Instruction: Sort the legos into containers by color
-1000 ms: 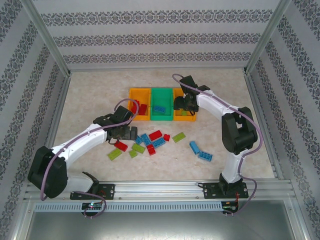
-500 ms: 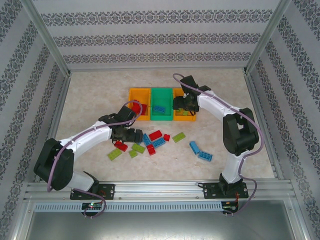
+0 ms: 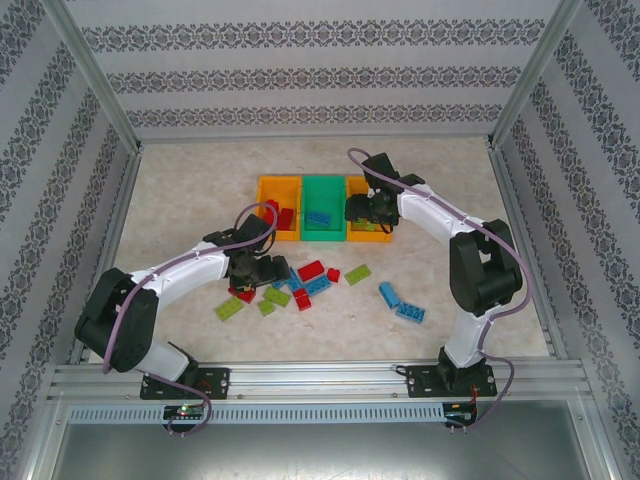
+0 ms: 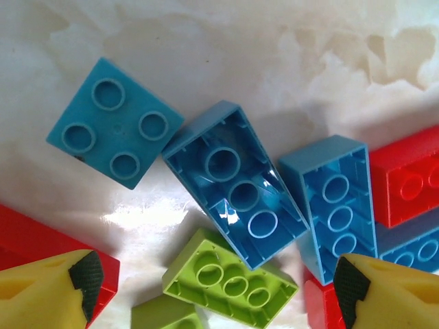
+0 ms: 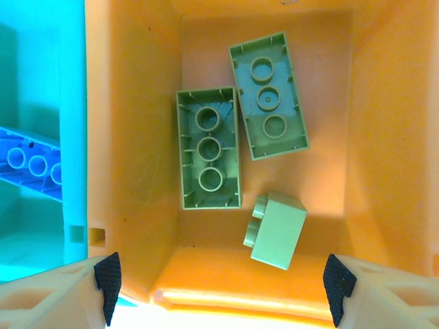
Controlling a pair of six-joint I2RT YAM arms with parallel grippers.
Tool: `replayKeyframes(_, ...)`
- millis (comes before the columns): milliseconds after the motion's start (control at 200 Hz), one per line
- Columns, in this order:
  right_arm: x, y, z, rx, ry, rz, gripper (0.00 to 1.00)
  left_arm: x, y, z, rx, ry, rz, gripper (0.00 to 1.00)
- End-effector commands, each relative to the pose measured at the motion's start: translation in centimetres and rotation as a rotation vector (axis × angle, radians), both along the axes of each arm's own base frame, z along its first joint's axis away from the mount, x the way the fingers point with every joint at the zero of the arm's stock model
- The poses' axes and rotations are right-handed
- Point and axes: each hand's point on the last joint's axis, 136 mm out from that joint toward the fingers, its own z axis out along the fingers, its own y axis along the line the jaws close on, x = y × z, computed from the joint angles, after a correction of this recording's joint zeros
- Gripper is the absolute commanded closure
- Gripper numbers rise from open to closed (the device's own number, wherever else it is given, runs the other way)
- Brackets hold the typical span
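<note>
Left gripper hovers with jaws spread and empty over the loose legos. A lime green brick sits between its fingertips at six o'clock, with an upturned blue brick just beyond it toward twelve. Right gripper hangs released, holding nothing, above the right orange bin, where three lime bricks lie. By the look of it, a fresh pick is still to be made on the left. Next it should descend squarely astride the small square blue brick, clear of the upturned blue brick crowding it, then close
</note>
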Motion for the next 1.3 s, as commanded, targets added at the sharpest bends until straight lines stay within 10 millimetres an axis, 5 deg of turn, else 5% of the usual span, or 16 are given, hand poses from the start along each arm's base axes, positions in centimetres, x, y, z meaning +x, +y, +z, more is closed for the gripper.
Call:
replayKeyframes(0, -0.2, -0.1, 1.3, 0.030, -0.026, -0.012, 0.19, 0.5, -0.9, 0.3, -0.083, -0.003, 0.149, 0.11)
replayKeyframes(924, -0.3, -1.0, 0.4, 0.114, -0.028, -0.002, 0.18, 2.7, -0.2, -1.3, 0.006, 0.048, 0.328, 0.27)
replayKeyframes(1294, -0.5, -1.1, 2.0, 0.128, -0.055, 0.009, 0.18, 3.0, -0.1, -2.3, 0.036, 0.065, 0.329, 0.45)
